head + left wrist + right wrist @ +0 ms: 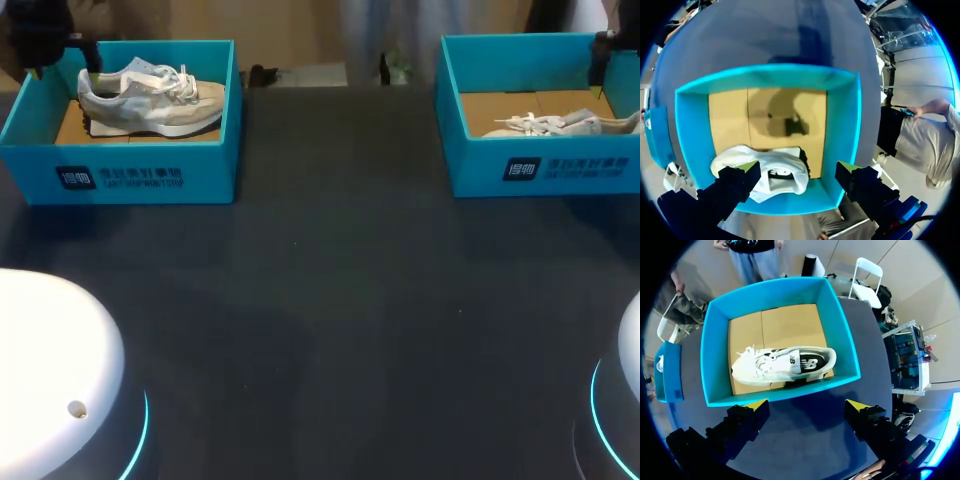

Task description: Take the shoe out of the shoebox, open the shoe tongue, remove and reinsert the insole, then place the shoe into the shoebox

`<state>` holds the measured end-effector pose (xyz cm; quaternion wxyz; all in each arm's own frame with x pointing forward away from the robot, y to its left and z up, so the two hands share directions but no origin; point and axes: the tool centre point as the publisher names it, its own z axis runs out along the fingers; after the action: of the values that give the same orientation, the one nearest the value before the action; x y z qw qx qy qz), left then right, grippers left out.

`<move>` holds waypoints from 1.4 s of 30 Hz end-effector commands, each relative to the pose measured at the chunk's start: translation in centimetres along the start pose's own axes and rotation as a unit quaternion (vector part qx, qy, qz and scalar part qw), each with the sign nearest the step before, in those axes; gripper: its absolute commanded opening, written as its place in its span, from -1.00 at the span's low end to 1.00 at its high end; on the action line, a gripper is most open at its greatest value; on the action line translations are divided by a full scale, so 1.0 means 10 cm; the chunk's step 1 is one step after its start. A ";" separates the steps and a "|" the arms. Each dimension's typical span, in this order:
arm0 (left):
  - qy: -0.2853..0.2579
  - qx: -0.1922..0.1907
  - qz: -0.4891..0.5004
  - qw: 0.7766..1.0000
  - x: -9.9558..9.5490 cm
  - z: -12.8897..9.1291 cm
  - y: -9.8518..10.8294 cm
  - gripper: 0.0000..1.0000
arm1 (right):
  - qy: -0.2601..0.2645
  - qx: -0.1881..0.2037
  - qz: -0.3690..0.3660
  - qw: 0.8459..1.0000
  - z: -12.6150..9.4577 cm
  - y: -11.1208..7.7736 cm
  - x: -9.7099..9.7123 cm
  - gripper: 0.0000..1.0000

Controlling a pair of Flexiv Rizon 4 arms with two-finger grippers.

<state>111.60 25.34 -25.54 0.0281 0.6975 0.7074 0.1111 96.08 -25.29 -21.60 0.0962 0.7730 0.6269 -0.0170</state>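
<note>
Shoe (150,100) lay lengthwise inside the left shoebox (140,175), heel end just under our left gripper (797,167), fingers spread wide and empty; right gripper (806,405), spread too, hung well away from that shoebox.

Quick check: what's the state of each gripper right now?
Left gripper: open, holding nothing, above the shoe in its shoebox.
Right gripper: open, holding nothing.
</note>
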 end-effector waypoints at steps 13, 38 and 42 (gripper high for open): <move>0.011 0.002 -0.011 1.000 -0.02 0.11 0.15 1.00 | 0.000 -0.001 0.001 1.000 0.00 -0.01 0.00 1.00; -0.035 0.031 0.027 0.999 0.04 0.52 0.71 0.78 | 0.000 -0.001 0.001 1.000 0.00 -0.01 0.00 1.00; -0.036 0.032 0.030 0.998 0.03 0.60 0.75 0.53 | 0.000 -0.001 0.001 1.000 0.00 -0.01 0.00 1.00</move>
<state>118.89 26.23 -29.21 0.0323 0.7211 0.6884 0.0715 96.08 -25.31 -21.60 0.0962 0.7731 0.6268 -0.0170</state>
